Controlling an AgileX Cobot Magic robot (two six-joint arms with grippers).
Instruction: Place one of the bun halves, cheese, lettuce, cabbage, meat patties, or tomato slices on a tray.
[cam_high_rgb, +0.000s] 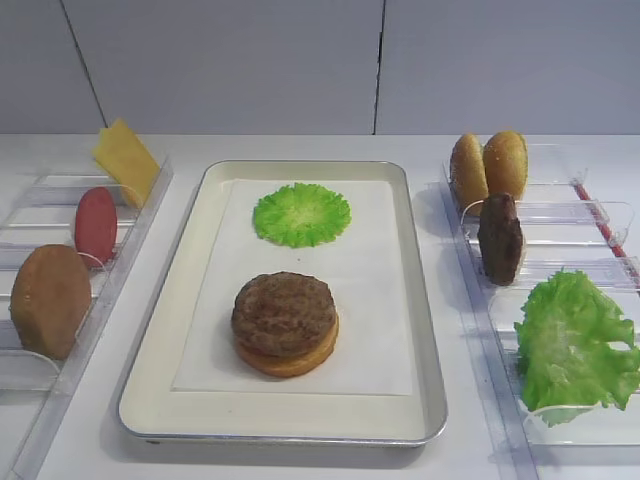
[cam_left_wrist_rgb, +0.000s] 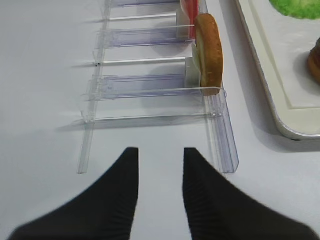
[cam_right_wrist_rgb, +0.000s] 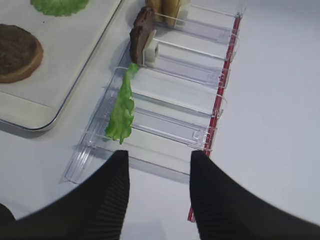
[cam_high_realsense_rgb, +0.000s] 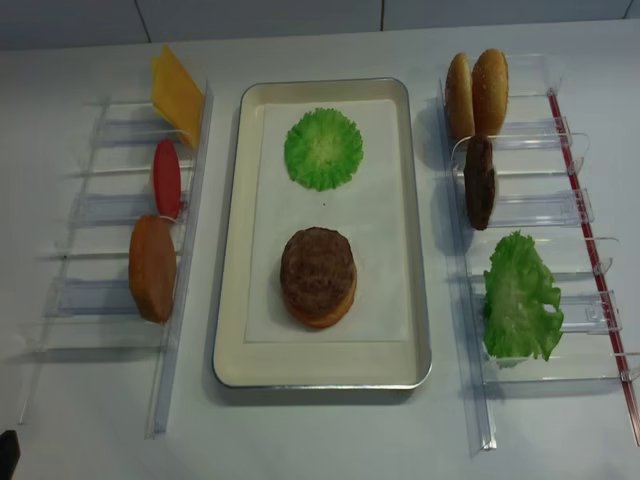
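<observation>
The cream tray (cam_high_rgb: 420, 300) holds a meat patty (cam_high_rgb: 284, 312) on top of a bun half (cam_high_rgb: 290, 362), with a round green cabbage leaf (cam_high_rgb: 301, 213) behind them. In the left rack stand cheese (cam_high_rgb: 127, 160), a tomato slice (cam_high_rgb: 96, 225) and a bun half (cam_high_rgb: 50, 300). The right rack carries two bun halves (cam_high_rgb: 487, 167), a second patty (cam_high_rgb: 500, 238) and lettuce (cam_high_rgb: 575, 345). My right gripper (cam_right_wrist_rgb: 159, 156) is open and empty, short of the lettuce (cam_right_wrist_rgb: 121, 112). My left gripper (cam_left_wrist_rgb: 160, 150) is open and empty, short of the bun half (cam_left_wrist_rgb: 210, 50).
Clear plastic racks flank the tray, the left one (cam_high_realsense_rgb: 100, 210) and the right one (cam_high_realsense_rgb: 560, 210) with a red strip along its outer edge. A white wall rises behind the table. Neither gripper shows in the first high view.
</observation>
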